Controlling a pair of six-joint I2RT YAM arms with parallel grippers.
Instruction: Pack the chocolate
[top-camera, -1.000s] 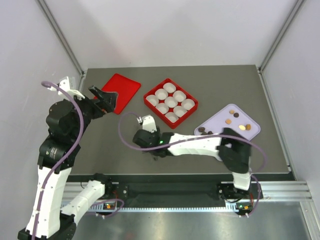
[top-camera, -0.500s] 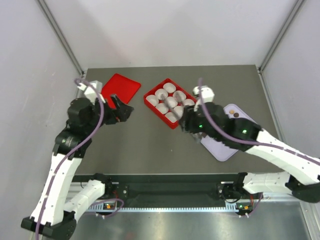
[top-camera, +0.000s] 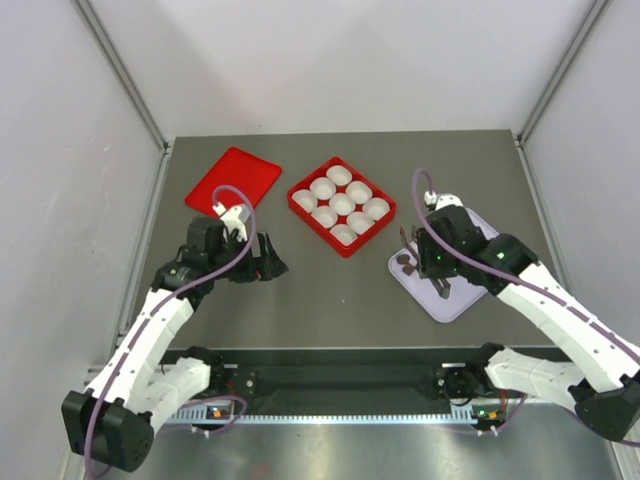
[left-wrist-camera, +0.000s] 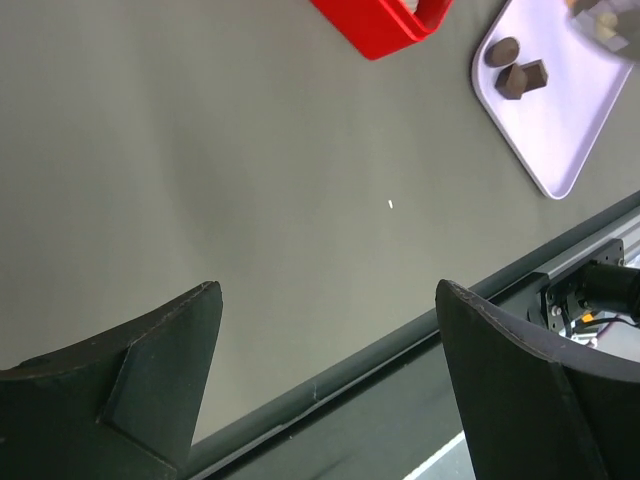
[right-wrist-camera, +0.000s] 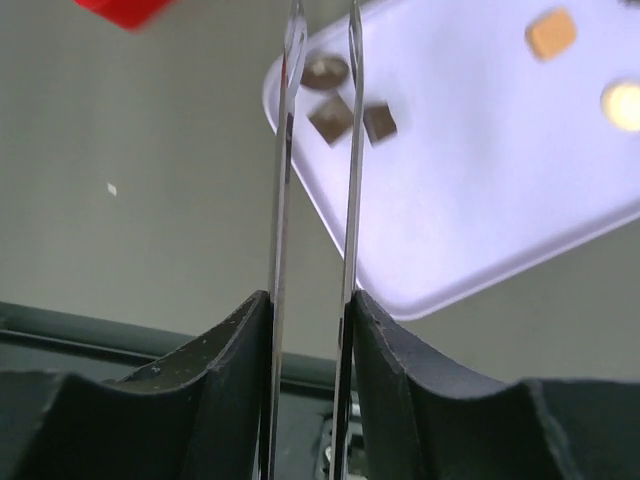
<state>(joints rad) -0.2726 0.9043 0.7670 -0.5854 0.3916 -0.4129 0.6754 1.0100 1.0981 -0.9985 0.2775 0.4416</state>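
red nine-cell box (top-camera: 341, 205): 1 showing | white paper cups (top-camera: 341, 203): 9 sitting in it | red lid (top-camera: 233, 178): 1 lying | lilac tray (right-wrist-camera: 480, 200): 1 | chocolate (right-wrist-camera: 331, 119): 5 pieces showing — 3 dark, 2 tan | arms: 2
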